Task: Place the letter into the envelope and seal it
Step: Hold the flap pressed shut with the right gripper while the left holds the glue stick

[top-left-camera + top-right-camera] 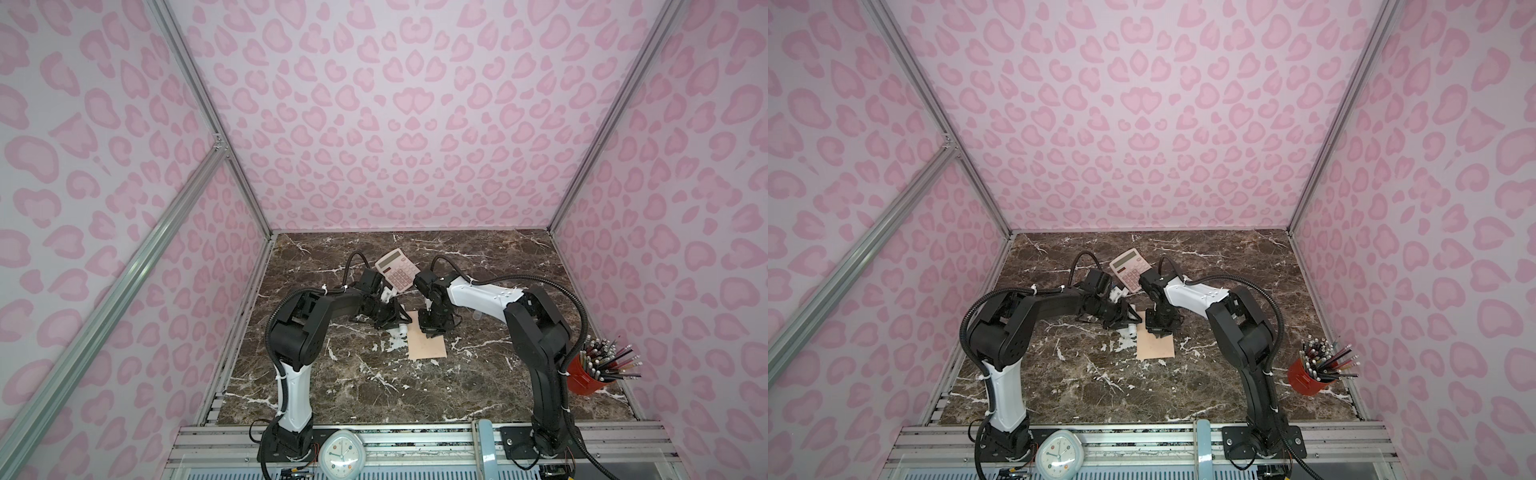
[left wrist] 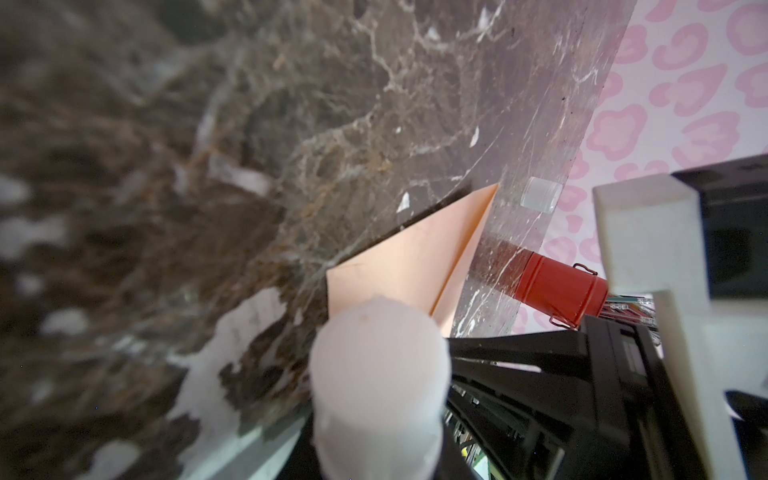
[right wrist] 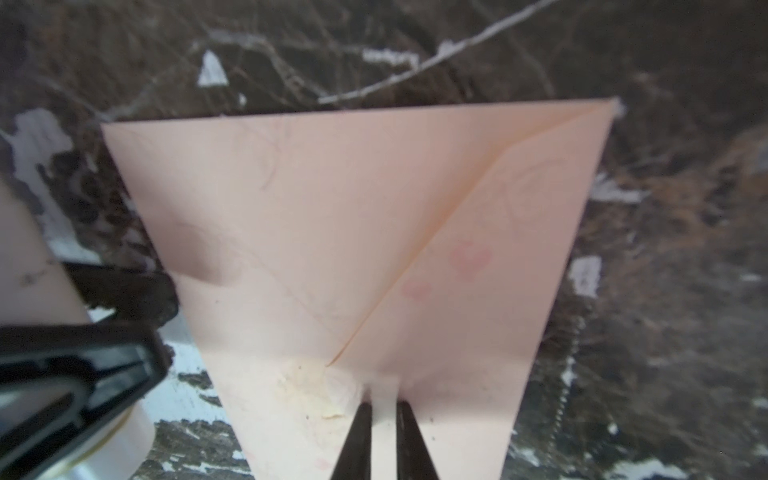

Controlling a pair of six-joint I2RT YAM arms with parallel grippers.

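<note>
Envelope [image 1: 428, 347] lies flat mid marble table [image 1: 374, 395], flap apparently folded down, so the slab backs my press. Right gripper [image 3: 384, 405] is tip-down near the flap point, jaws nearly together; pinching or just pressing, can't tell. Left gripper [image 1: 392, 321] clamps the glue stick [image 2: 378, 374] just beside the envelope. Glue smear [image 3: 311, 386] by my tips. Letter unseen; faint pink hearts [image 3: 469, 257] through the paper suggest it's inside.

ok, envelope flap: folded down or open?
Folded down. In the right wrist view the flap lies flat on the envelope, its tip beside the right fingers. Stuck or not: cannot tell.
</note>
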